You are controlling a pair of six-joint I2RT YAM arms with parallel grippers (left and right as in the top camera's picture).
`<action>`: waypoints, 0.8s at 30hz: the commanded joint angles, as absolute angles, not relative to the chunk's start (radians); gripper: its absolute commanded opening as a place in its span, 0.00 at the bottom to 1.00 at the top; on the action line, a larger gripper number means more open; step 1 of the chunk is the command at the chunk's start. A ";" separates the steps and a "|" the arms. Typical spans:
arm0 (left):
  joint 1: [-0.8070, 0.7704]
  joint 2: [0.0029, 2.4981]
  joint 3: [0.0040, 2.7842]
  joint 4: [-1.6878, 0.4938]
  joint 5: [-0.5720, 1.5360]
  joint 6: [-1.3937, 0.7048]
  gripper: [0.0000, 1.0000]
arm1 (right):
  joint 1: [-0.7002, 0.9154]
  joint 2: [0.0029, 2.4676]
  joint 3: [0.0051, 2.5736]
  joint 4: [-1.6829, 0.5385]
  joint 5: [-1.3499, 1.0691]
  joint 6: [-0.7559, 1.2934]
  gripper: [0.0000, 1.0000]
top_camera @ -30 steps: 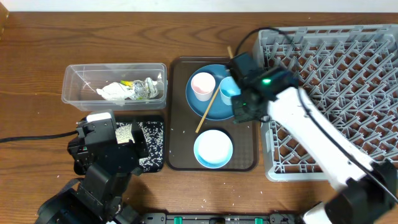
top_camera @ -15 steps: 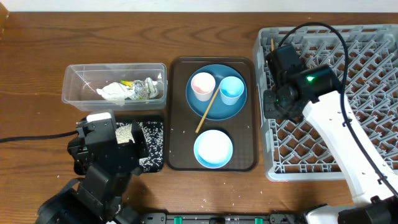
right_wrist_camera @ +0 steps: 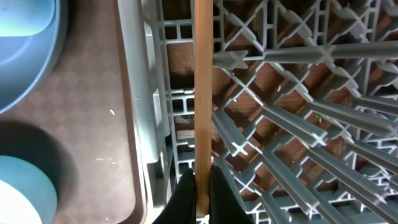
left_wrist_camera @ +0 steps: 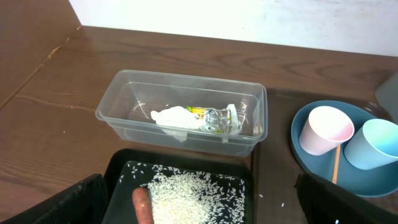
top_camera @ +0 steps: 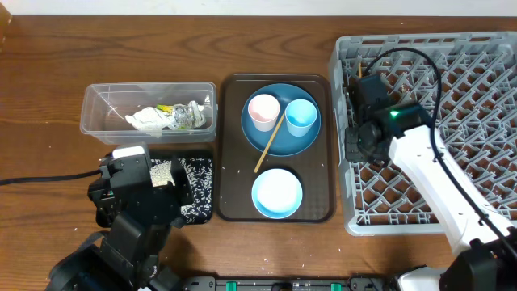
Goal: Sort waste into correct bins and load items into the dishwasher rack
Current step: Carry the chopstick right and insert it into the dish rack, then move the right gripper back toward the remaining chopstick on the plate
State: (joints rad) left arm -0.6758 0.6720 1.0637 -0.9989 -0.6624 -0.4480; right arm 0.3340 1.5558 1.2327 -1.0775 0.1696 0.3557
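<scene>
Right claw point(right_wrist_camera: 199, 186) is clamped shut on a slim wooden chopstick point(right_wrist_camera: 202, 93). In the right wrist view we see the pinch at the stick's near end, with the rest running straight up the picture, away from the fingers. Its long axis lies parallel to the left wall of the big grey plastic lattice rack point(right_wrist_camera: 298, 74), just inside that wall and over the first row of cells. How high it hangs we can't tell. Left of the wall sits the brown serving tray point(right_wrist_camera: 81, 124), with the dark-blue round plate point(right_wrist_camera: 25, 50) and the pale-blue bowl point(right_wrist_camera: 18, 193) at the picture's edge. So the stick is on the rack side. We reckon a straight lowering lays it along that wall, though something so thin could slip through the lattice.

Overhead now: the right arm reaches across the rack's left edge, and its fingers are hidden beneath it. A second wooden chopstick point(top_camera: 269, 144) lies diagonally on the plate, its far end between the pink cup point(top_camera: 262, 111) and the light-blue cup point(top_camera: 300, 115). It is left of the right claw, across the rack wall, and that arm looks the nearer one.

Left wrist view: the left claw point(left_wrist_camera: 205, 208) is spread wide and holds nothing. It hovers over the shallow black tray point(left_wrist_camera: 118, 171) of white rice grains point(left_wrist_camera: 186, 193) and a reddish-brown sausage.
</scene>
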 commanded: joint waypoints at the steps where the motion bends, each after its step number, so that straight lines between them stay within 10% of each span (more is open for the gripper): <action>1: -0.672 0.671 1.079 -1.002 -0.689 -0.453 0.99 | 0.328 1.557 1.202 -1.061 0.184 0.335 0.01; 9: -0.672 0.671 1.079 -1.002 -0.688 -0.453 0.99 | 0.328 1.557 1.174 -1.040 0.184 0.335 0.02; 24: -0.672 0.671 1.079 -1.002 -0.688 -0.453 0.99 | 0.328 1.555 1.179 -1.046 0.136 0.336 0.33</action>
State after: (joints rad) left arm -0.6758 0.6720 1.0637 -0.9989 -0.6624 -0.4480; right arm 0.3340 1.5558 1.1805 -1.0439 0.1669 0.3359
